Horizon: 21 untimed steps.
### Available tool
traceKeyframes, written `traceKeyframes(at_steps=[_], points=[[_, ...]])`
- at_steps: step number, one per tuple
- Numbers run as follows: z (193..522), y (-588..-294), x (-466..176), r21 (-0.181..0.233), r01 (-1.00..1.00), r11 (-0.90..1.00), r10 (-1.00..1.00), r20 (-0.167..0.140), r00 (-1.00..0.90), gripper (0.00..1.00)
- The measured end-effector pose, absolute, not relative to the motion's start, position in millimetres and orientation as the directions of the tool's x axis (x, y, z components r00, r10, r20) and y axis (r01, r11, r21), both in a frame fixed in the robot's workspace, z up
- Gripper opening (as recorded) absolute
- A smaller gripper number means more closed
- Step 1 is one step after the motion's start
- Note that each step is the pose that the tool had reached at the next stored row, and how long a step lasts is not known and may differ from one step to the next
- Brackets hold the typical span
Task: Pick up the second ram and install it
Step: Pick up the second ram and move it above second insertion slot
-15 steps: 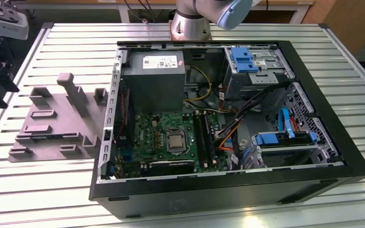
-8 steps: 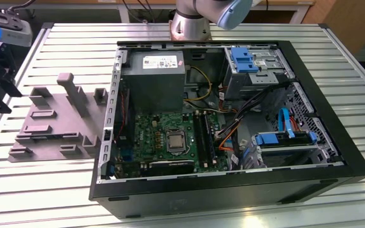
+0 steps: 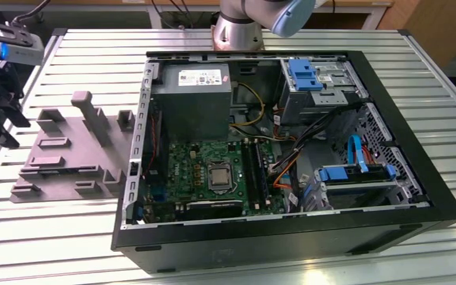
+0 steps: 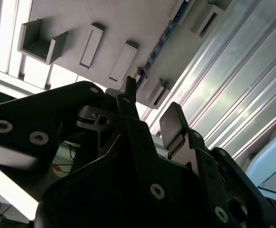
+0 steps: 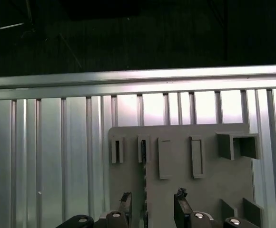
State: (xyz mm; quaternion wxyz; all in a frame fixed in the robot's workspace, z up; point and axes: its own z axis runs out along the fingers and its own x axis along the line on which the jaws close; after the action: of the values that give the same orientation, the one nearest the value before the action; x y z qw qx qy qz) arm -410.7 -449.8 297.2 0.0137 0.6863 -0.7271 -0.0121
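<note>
fingers (image 5: 126, 204) spread open, hovering low over grey fixture plate (image 5: 214, 180) on slatted counter (image 5: 47, 156). second ram (image 4: 162, 39) upright on edge in plate slot, lined up between the fingers, not gripped.

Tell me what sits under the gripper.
Under the open gripper lies the gray fixture, with the second ram standing on edge in it. The gripper's body covers part of the fixture.

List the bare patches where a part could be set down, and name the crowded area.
Free: the table slats between the grey fixture and the table's edges; the slatted strip on the exterior view's right of the computer case. Crowded: inside the case, among the cables and boards.
</note>
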Motion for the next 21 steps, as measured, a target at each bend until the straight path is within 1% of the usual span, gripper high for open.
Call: traceKeyframes(at_steps=[8, 13, 21], points=[[283.5, -451.4, -410.8, 0.035, -0.998, 0.053, -0.999, 0.003, -0.053, 0.47], [277.8, -451.9, -410.9, 0.032, -0.998, 0.053, -0.999, -0.01, -0.053, 0.47], [268.2, -454.2, -411.0, 0.031, -0.999, 0.032, -0.999, -0.01, -0.033, 0.47]])
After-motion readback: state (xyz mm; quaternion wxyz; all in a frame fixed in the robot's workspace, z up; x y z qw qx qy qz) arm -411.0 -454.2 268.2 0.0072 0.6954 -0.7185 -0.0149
